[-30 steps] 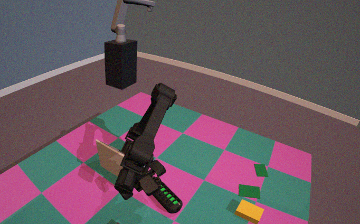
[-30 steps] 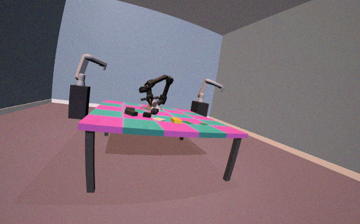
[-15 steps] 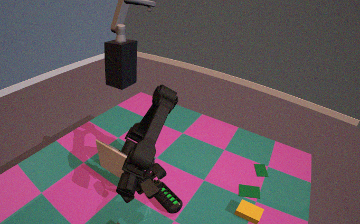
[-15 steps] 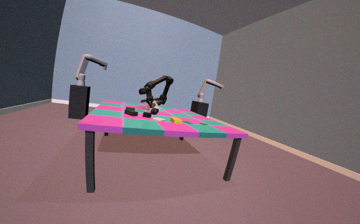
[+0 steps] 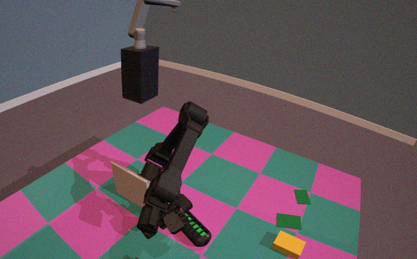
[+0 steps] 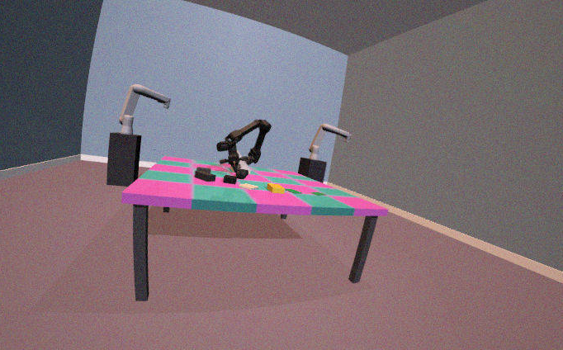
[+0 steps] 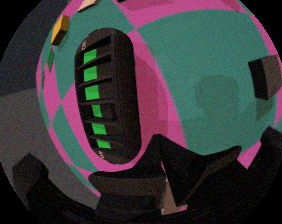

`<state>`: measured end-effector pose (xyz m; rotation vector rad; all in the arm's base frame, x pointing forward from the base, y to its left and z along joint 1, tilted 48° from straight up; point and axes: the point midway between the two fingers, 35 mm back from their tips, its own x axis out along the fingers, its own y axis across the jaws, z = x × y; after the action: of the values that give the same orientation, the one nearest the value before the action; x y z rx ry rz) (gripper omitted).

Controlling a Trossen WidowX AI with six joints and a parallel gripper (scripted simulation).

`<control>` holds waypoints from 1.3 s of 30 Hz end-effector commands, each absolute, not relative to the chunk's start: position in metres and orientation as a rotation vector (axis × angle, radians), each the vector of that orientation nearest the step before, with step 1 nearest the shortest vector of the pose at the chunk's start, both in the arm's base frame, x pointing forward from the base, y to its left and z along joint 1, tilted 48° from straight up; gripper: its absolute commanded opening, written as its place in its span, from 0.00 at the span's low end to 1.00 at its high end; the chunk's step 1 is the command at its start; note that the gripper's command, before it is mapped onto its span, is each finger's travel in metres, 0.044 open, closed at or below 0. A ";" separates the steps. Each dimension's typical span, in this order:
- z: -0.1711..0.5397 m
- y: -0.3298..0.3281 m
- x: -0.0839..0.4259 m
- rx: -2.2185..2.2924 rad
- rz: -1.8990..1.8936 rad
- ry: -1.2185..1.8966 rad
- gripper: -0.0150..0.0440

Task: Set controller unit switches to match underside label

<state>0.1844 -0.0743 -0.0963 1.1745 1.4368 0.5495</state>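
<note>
The dark grey controller unit [image 5: 200, 240] [image 6: 242, 174] [image 7: 128, 100] sits upright on its base, so the label underneath is hidden. In the wrist view its six rockers form a row, with green ends on the left and dark ends on the right. The upper three green patches look wider than the lower three; exact tilts are hard to tell. My gripper [image 7: 156, 137] is shut and empty. It is low, close to the lower end of the unit in the wrist view, and I cannot tell whether it touches. In the top view the hand hides its fingertips.
A beige panel [image 5: 128, 183] stands upright beside the arm. A yellow block [image 5: 288, 243] [image 6: 275, 188] [image 7: 60, 29] and two flat green plates [image 5: 301, 196] [image 5: 288, 220] lie farther off. A flat cream plate [image 6: 248, 186] and dark modules [image 6: 205, 175] [image 6: 229, 179] [image 7: 266, 77] also lie on the bench.
</note>
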 end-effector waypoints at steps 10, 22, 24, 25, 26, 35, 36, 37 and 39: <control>-0.103 -0.062 0.183 1.189 0.552 1.439 0.25; -0.100 -0.059 0.185 1.190 0.552 1.439 0.25; -0.100 -0.059 0.185 1.190 0.552 1.439 0.25; -0.099 -0.059 0.186 1.190 0.552 1.439 0.25; -0.099 -0.058 0.186 1.190 0.552 1.439 0.25; -0.097 -0.056 0.187 1.190 0.553 1.439 0.25; -0.096 -0.056 0.187 1.190 0.553 1.439 0.25; -0.096 -0.056 0.187 1.190 0.553 1.439 0.25; -0.096 -0.055 0.188 1.190 0.553 1.439 0.25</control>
<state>0.1875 -0.0569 -0.0971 1.1818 1.4404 0.5556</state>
